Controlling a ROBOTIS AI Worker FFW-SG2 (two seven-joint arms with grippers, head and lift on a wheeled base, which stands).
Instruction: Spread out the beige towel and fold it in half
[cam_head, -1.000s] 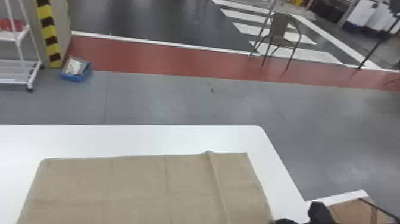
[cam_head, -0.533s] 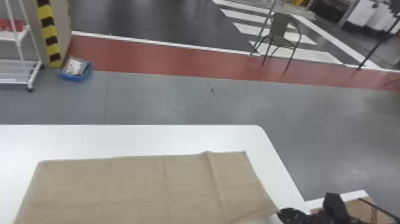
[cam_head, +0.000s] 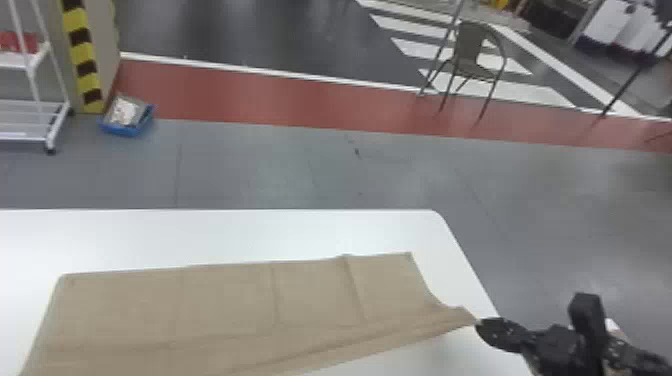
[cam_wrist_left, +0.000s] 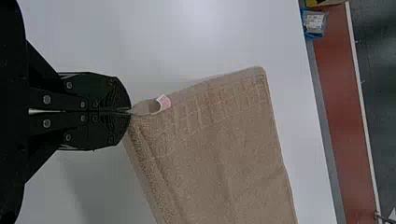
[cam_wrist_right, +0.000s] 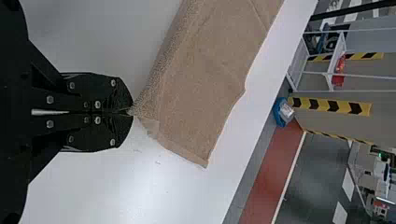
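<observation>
The left wrist view shows a tag (cam_wrist_left: 163, 102) on the towel (cam_head: 210, 305), its corners clenched in left gripper (cam_wrist_left: 131, 111) and right gripper (cam_head: 478, 324). Past the table's (cam_head: 250, 232) far edge, a bin (cam_head: 119, 130) holds a packet (cam_head: 123, 111).

beige towel (cam_head: 225, 305) lies creased across white table (cam_head: 250, 235), one corner drawn out (pale tag (cam_wrist_left: 163, 102) on edge)

I could pass low over the desk (cam_head: 225, 232) along its far edge (a white strip there); nearer me, the beige towel (cam_head: 225, 305) blocks the way.
</observation>
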